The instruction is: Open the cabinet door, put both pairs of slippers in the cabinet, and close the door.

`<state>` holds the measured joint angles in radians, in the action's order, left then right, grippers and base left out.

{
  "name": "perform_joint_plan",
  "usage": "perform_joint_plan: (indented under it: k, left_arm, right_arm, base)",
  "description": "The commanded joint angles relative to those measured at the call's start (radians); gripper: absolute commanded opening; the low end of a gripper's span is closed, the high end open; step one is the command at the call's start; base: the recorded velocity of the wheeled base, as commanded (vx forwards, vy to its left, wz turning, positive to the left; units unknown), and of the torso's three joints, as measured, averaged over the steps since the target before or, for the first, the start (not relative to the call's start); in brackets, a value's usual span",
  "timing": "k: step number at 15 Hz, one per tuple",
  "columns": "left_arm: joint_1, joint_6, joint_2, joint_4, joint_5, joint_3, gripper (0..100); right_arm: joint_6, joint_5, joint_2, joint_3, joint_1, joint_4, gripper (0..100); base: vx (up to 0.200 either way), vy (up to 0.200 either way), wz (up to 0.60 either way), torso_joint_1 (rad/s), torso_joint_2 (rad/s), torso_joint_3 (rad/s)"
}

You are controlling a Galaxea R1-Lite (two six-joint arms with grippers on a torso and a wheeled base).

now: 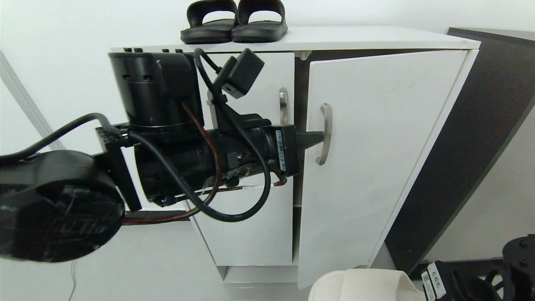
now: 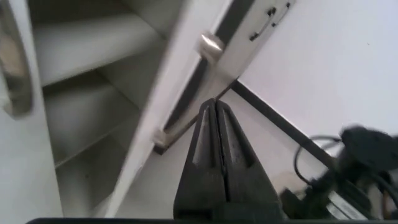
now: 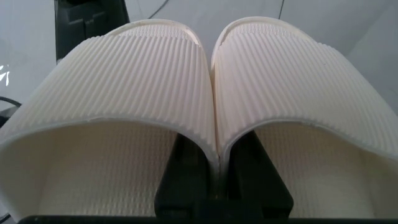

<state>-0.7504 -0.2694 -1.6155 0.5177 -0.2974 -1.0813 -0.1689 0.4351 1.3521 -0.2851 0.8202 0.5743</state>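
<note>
The white cabinet [image 1: 376, 37] stands against a pale wall. Its right door [image 1: 376, 175] is ajar, leaving a dark gap between it and the closed left door [image 1: 250, 234]. Each door carries a brushed metal bar handle.

The left gripper [image 1: 318, 138] is level with the middle of the cabinet's front, and its tip touches the right door's handle [image 1: 325, 133] from the gap side. The left wrist view shows its two fingers [image 2: 205, 149] pressed flat together with nothing between them, their tip just beside the handle. Through the gap, the same view shows pale shelves [image 2: 93, 43] inside the cabinet.

A pair of black slide slippers [image 1: 255, 29] sits side by side on top of the cabinet, above the left door.

The right gripper [image 3: 216, 171] is low in front of the cabinet, near the foot of the right door. It clamps a pair of cream ribbed slippers [image 3: 143, 81], pinching their inner edges together so the two straps arch side by side.

A dark panel [image 1: 472, 146] stands just beside the cabinet's right wall.
</note>
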Motion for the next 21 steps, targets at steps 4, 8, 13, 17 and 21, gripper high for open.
perform_joint_plan:
  k: [4, 8, 13, 17, 21]
  left_arm:
    - [0.042, -0.008, 0.059, 0.018, -0.005, 0.054, 0]
    - [0.108, -0.010, -0.021, 0.067, -0.008, 0.024, 0]
    - [0.114, -0.064, -0.121, 0.096, -0.005, -0.081, 0]
    - [0.112, -0.062, -0.144, 0.097, -0.012, -0.106, 0]
    - [0.112, -0.083, -0.162, 0.097, -0.011, -0.135, 0]
  right_arm:
    - [-0.014, 0.001, -0.002, 0.011, 0.004, 0.001, 0]
    - [-0.040, 0.001, -0.002, 0.018, 0.004, 0.001, 0]
    - [-0.058, 0.001, -0.001, 0.024, 0.002, -0.001, 0]
    - [-0.063, -0.004, 0.001, 0.024, 0.007, -0.004, 0]
    - [-0.063, -0.006, 0.002, 0.024, 0.020, -0.005, 0]
  base:
    - [0.000, 0.000, 0.00, 0.000, 0.00, 0.000]
    - [0.000, 0.000, 0.00, 0.000, 0.00, 0.000]
    - [0.000, 0.000, 0.00, 0.000, 0.00, 0.000]
    - [0.000, 0.000, 0.00, 0.000, 0.00, 0.000]
    - [0.000, 0.000, 0.00, 0.000, 0.00, 0.000]
